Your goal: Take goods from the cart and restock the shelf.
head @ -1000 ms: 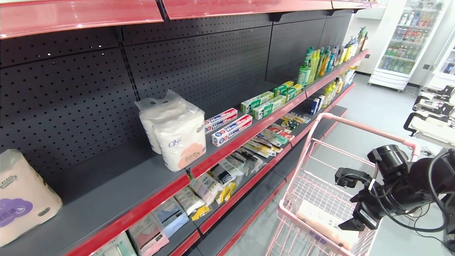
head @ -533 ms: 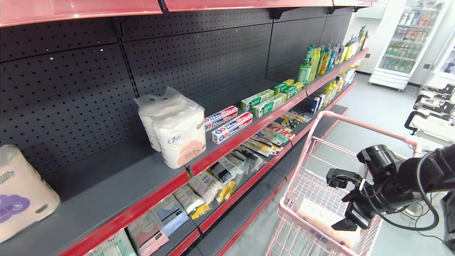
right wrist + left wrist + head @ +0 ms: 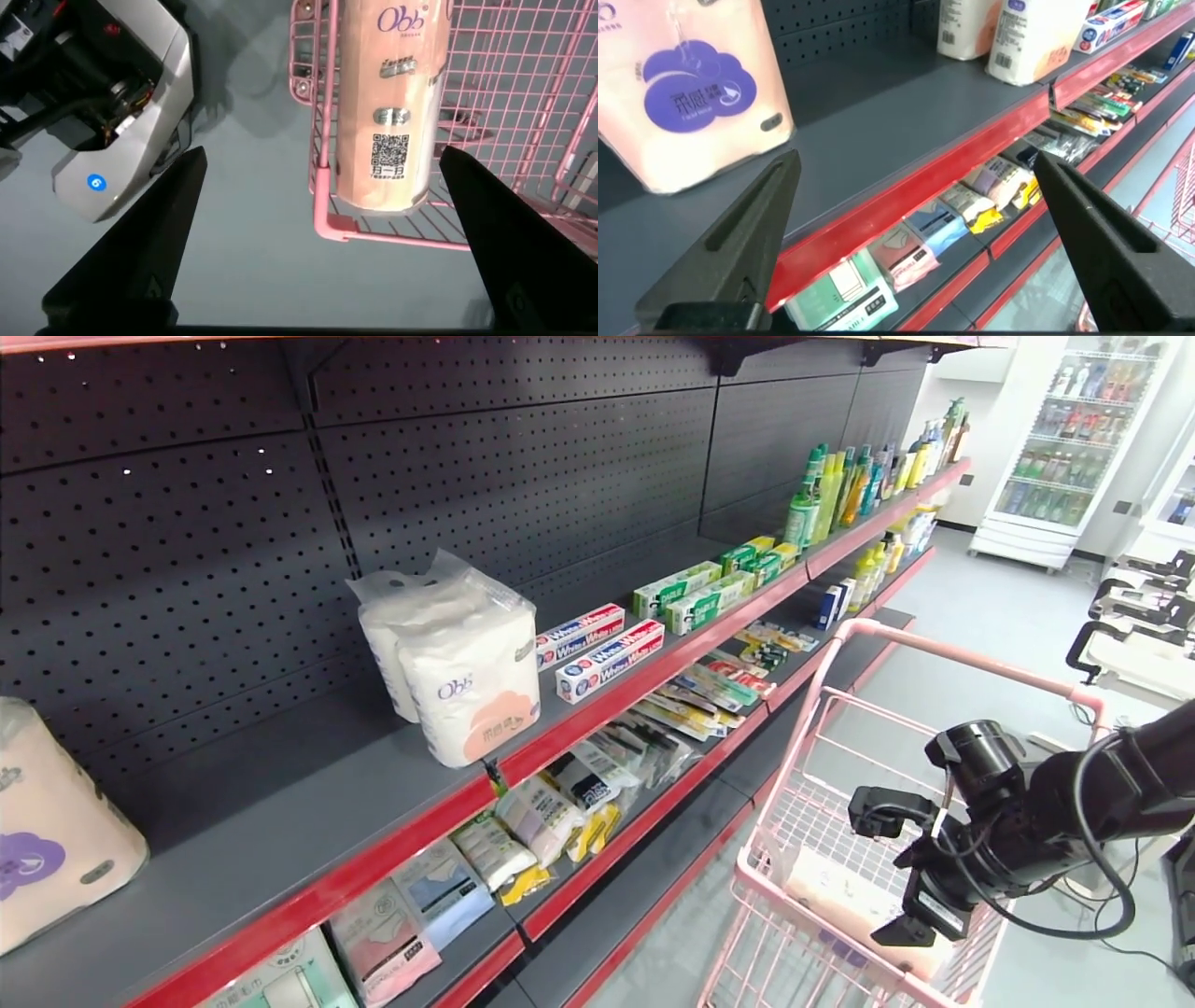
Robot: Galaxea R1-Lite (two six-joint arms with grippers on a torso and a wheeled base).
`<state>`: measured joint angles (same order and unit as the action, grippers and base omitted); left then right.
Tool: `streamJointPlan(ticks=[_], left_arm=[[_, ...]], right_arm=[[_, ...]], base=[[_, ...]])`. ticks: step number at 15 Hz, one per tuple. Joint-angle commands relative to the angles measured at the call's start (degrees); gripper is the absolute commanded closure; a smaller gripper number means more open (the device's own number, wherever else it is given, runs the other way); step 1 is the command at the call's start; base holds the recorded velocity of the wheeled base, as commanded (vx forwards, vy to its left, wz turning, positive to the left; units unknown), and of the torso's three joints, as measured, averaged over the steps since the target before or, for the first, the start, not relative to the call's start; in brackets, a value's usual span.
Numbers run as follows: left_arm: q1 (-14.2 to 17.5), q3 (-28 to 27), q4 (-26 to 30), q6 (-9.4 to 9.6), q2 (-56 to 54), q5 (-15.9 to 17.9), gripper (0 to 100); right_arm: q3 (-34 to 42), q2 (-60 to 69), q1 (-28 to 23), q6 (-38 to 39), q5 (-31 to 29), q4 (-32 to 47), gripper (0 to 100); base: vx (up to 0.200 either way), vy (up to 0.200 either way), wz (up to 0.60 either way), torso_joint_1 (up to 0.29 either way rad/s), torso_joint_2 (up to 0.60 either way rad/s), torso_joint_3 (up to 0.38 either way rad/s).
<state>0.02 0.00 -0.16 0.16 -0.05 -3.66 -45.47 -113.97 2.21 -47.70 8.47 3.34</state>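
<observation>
The right gripper [image 3: 320,159] is held spread, empty, above a plastic-wrapped cylindrical tissue pack [image 3: 388,103] (in the pink wire cart [image 3: 392,236]); the left gripper [image 3: 915,161] is likewise spread.

Up at two o'clock, a glass-door drinks cooler [image 3: 1055,448] stands by the white wall, with rows of bottles inside. Bare grey floor [image 3: 990,616] runs out in front of it. Over at three o'clock, white equipment with black handles [image 3: 1134,658] sits at the edge. Near centre, two red-and-white toothpaste boxes [image 3: 609,661] lie side by side. Toward two o'clock from them come green-and-white toothpaste boxes [image 3: 691,595], then a row of upright green and yellow bottles [image 3: 822,504]. At four o'clock of the red boxes, flat toothbrush packs [image 3: 700,695] overlap one another. Further toward eight o'clock, pastel soft packs [image 3: 439,905] lie flat.
</observation>
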Motion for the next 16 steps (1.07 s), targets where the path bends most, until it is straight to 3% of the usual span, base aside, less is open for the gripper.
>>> streamJointPlan(ticks=[1, 16], left_arm=[[0.1, 0.0, 0.0, 0.02, 0.0, 0.0, 0], [0.1, 0.0, 0.0, 0.02, 0.0, 0.0, 0]], right_arm=[[-0.1, -0.3, -0.4, -0.7, 0.0, 0.0, 0], [-10.3, -4.8, -0.9, -2.7, -0.8, 0.1, 0]], base=[[0.000, 0.000, 0.00, -0.149, 0.31, 0.173], [0.000, 0.000, 0.00, -0.138, 0.31, 0.162]])
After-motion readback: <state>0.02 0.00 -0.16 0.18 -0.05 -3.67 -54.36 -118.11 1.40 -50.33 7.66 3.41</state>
